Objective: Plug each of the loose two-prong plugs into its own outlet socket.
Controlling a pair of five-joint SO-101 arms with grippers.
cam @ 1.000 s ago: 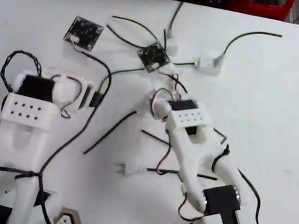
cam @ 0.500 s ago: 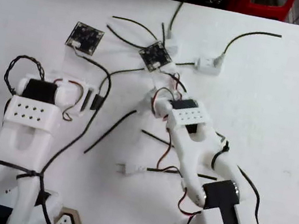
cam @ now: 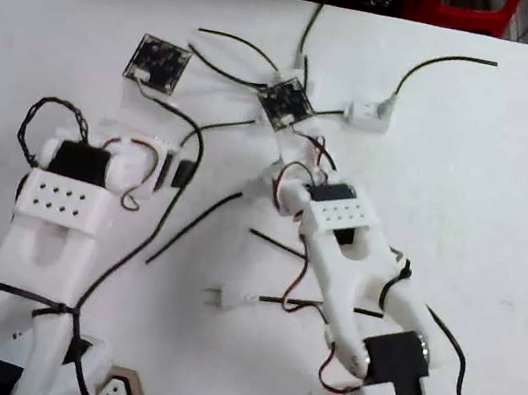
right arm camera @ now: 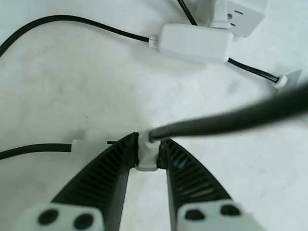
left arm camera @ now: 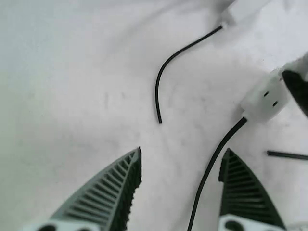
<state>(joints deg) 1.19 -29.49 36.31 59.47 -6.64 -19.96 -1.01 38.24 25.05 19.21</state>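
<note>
My right gripper is shut on a small white plug, low over the table, and the plug's black cable leads away from it. Just beyond lie a white block with cables at both ends and a white outlet socket. My left gripper stands open. A black cable runs between its fingers up to a white outlet socket. In the high view the left gripper sits left of centre. A loose two-prong plug lies between the arms.
Two small black boards sit ahead of the arms. A white socket with a curved cable lies at the back right. Loose black cables cross the table's middle. Bare table lies to the right.
Both arms have shifted slightly to the right, and the two black boards moved with them. The loose plug between the arms has stayed put.
</note>
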